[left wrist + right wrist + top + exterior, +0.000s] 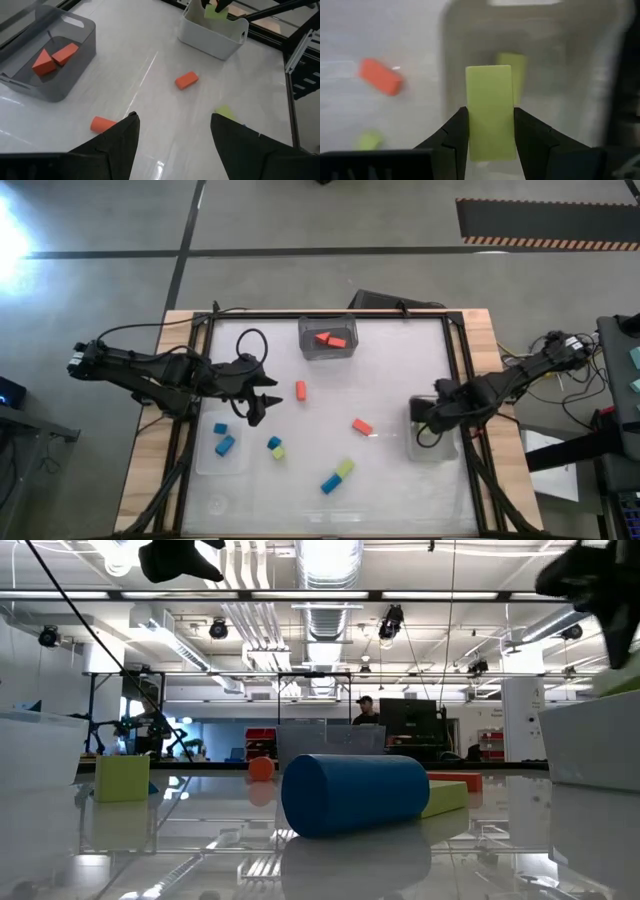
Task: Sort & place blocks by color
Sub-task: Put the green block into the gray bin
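The right gripper [490, 131] holds a yellow-green block [489, 111] tight in its jaws over the clear bin [436, 442] on the desk, the left gripper [172, 131] waits with jaws open, and letting go off-centre could bounce the block out

In the low view, both arms are cut off at the top edge; the right-hand bin [600, 745] is cropped.

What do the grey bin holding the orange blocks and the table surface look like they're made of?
Grey bin: probably smoke-tinted translucent plastic, since the two orange blocks show through its walls and the rim and handle look moulded. Table surface: smooth, glossy white, perhaps acrylic or laminate; in the low view it mirrors the ceiling lights and the blue block. The exact material cannot be told.
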